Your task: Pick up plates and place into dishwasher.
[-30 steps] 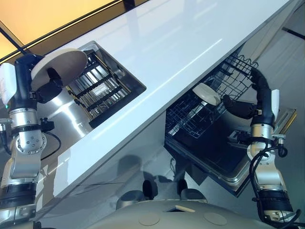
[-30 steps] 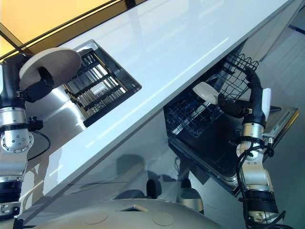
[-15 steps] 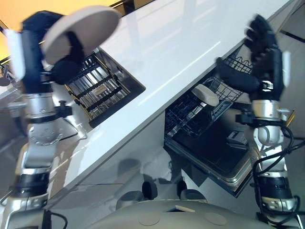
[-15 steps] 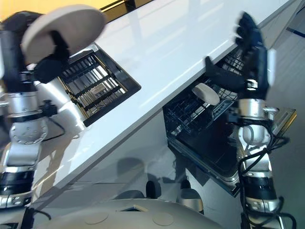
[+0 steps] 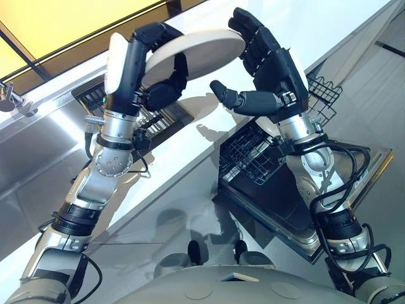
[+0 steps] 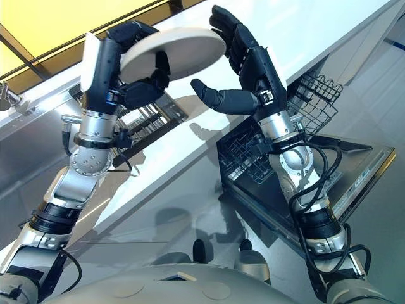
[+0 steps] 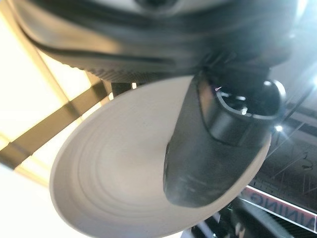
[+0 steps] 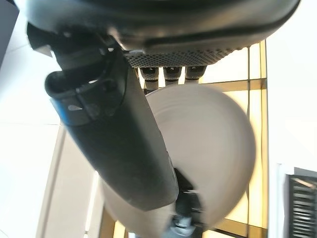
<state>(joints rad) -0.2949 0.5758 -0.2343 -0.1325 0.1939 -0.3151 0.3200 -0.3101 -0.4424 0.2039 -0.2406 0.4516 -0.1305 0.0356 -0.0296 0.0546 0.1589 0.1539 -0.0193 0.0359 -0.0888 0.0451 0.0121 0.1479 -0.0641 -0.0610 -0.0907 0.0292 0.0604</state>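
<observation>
fingers of the left hand (image 5: 161,85) curl round the near rim of a pale round plate (image 5: 193,50), thumb pressed under it, so the plate is pinched and held up above the white counter (image 5: 209,107), tilted only a little; the right hand (image 5: 266,69) reaches in from the other side, its fingers (image 5: 250,35) held open just beyond the far rim and not touching it, its thumb (image 5: 243,100) stretched out below the plate and apart from it, so this hand is not closed on the plate; past the hands, a sink (image 5: 101,95) is set into the counter, and the open dishwasher (image 5: 297,209) shows its dark wire rack (image 5: 253,155)
</observation>
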